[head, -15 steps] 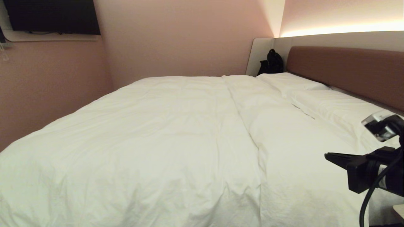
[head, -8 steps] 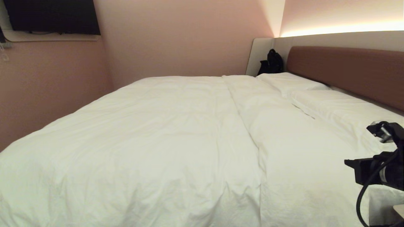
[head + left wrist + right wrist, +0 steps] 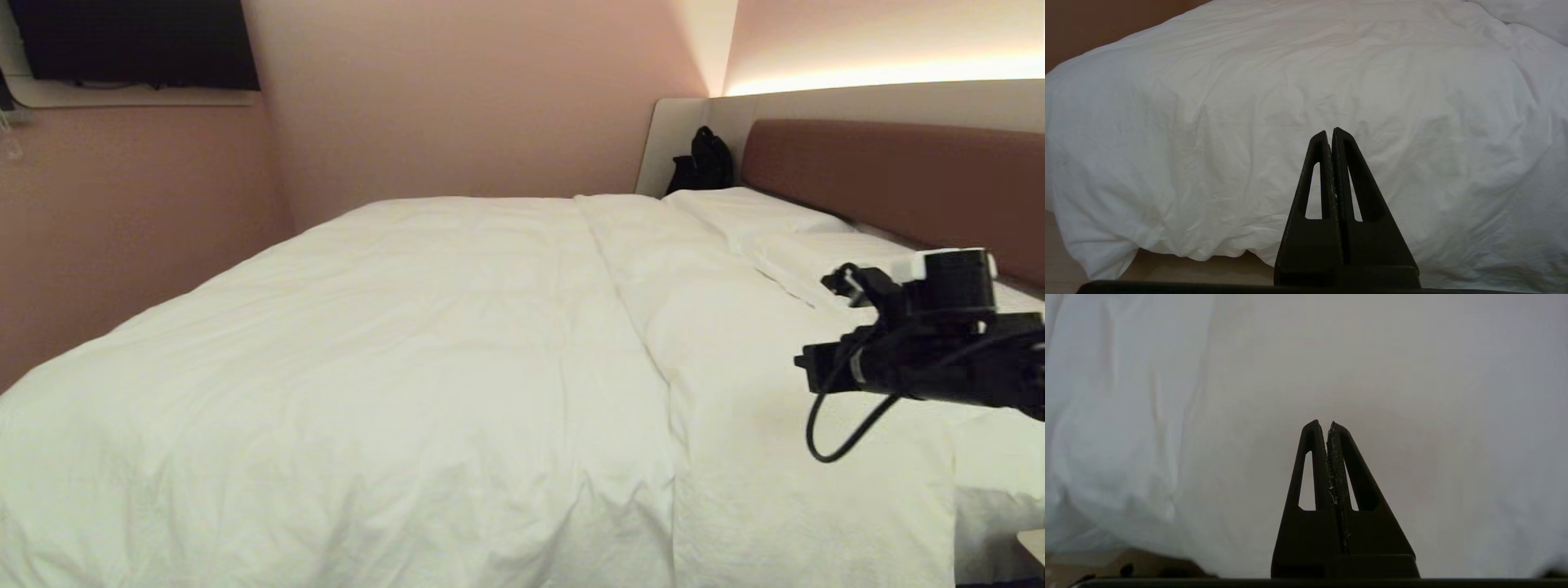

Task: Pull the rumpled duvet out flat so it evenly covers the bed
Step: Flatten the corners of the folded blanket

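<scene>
The puffy white duvet [image 3: 457, 351] lies spread over the bed [image 3: 898, 180], with soft wrinkles and one long crease running from the near edge to the far edge. Its near side hangs over the edge toward the floor [image 3: 1249, 102]. My right gripper [image 3: 808, 367] hovers above the duvet's right part, near the pillows. Its fingers are shut with nothing between them [image 3: 1325, 424], and plain white duvet [image 3: 1412, 375] lies below. My left gripper [image 3: 1329, 131] is parked low in front of the hanging duvet side, shut and empty; it is outside the head view.
Two white pillows [image 3: 751, 208] [image 3: 849, 261] lie along the brown headboard. A black bag [image 3: 702, 163] sits in the far corner by the headboard. Pink walls close in on the left and far sides, with a dark screen [image 3: 135, 41] high up. Pale floor [image 3: 1167, 269] shows below the duvet's edge.
My right arm drew back toward the picture's right edge, then swung left over the duvet beside the pillows. The duvet has not shifted.
</scene>
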